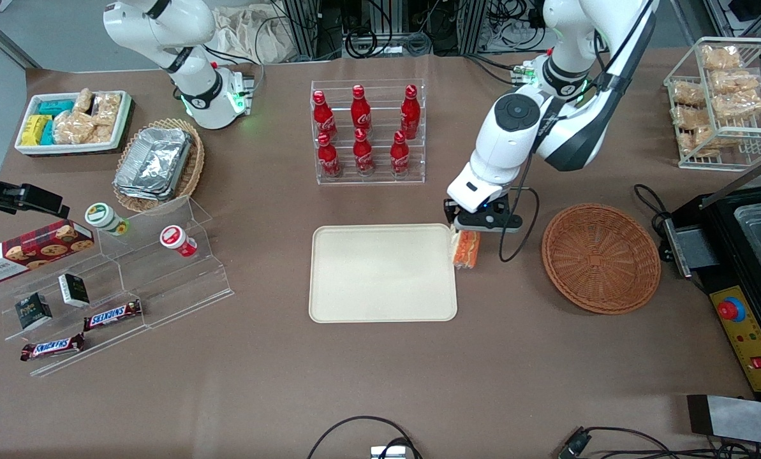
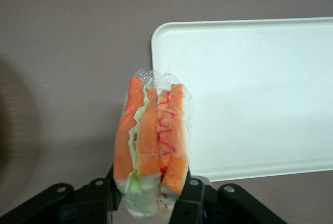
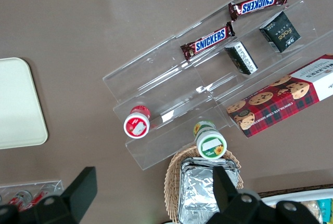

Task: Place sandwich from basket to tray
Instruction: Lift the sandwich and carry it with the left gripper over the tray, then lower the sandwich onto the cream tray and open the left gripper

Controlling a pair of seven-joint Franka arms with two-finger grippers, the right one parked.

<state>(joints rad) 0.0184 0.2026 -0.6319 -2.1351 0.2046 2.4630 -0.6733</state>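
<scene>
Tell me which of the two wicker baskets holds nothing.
The round reddish-brown basket toward the working arm's end holds nothing; the lighter oval basket holds foil trays. The gripper, gripping the sandwich, hangs at the tray edge.

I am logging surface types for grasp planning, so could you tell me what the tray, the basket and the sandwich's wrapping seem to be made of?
The tray looks like smooth matte cream plastic, with an even surface and a moulded rim. The basket looks like woven reddish-brown wicker, its weave plainly visible. The sandwich, held in the gripper just beside the tray's edge, seems wrapped in thin clear film, judging by the glossy crinkles at its tip.
</scene>
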